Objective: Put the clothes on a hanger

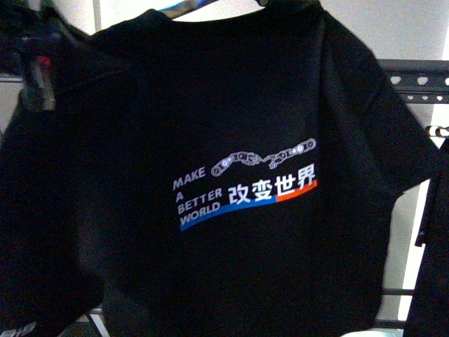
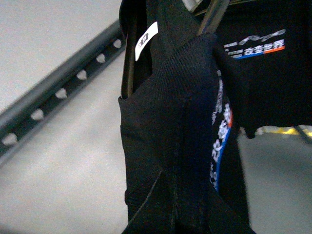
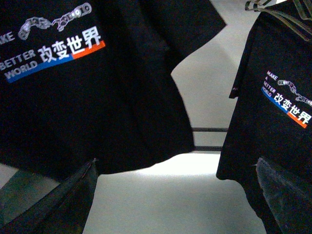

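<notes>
The clothes, a black T-shirt printed "MAKE A BETTER WORLD", hang spread across nearly the whole front view. Behind them at the right shows the rack's grey rail with heart-shaped holes. My left gripper is shut on a bunched fold of the clothes; the cloth hides its fingers. The rail runs slanted beside that fold. My right gripper is open below the hem of the clothes, with nothing between its fingers.
A second black T-shirt with the same print hangs to the right on a wire loop. It also shows in the front view as a dark edge. A low crossbar lies behind. A white label sits at the collar.
</notes>
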Controlling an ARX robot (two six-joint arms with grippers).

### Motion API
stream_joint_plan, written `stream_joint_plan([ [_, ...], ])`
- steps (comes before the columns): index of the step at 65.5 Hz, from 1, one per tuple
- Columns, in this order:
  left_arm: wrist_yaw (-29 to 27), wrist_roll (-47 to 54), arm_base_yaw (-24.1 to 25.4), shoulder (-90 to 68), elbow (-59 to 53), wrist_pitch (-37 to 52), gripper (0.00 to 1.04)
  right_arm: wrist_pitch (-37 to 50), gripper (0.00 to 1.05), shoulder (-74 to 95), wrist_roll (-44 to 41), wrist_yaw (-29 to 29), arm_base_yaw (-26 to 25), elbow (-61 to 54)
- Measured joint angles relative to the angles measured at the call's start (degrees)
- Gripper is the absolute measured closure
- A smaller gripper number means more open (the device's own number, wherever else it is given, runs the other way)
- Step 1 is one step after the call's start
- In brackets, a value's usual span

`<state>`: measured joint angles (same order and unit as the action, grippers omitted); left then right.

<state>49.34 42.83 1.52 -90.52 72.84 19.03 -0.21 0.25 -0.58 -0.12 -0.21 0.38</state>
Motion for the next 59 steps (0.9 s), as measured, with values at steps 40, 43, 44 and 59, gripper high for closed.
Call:
stream_joint_plan([
  [40, -6.2, 24.5, -14.5, -10.0, 7.8, -5.0, 1.01, 0.0, 0.07, 0.0, 0.0, 0.0, 0.0, 0.0],
  [43, -7.1, 24.6, -14.6, -10.0, 7.2, -5.2, 1.01, 0.0, 0.07, 0.0, 0.0, 0.0, 0.0, 0.0],
  [44, -7.3, 24.7, -14.7, -10.0, 7.1, -5.2, 1.01, 0.0, 0.07, 0.0, 0.0, 0.0, 0.0, 0.0],
  [59, -7.4, 24.9, -14.6, -10.0, 6.8, -5.2, 1.01, 0.0, 0.07, 0.0, 0.0, 0.0, 0.0, 0.0],
])
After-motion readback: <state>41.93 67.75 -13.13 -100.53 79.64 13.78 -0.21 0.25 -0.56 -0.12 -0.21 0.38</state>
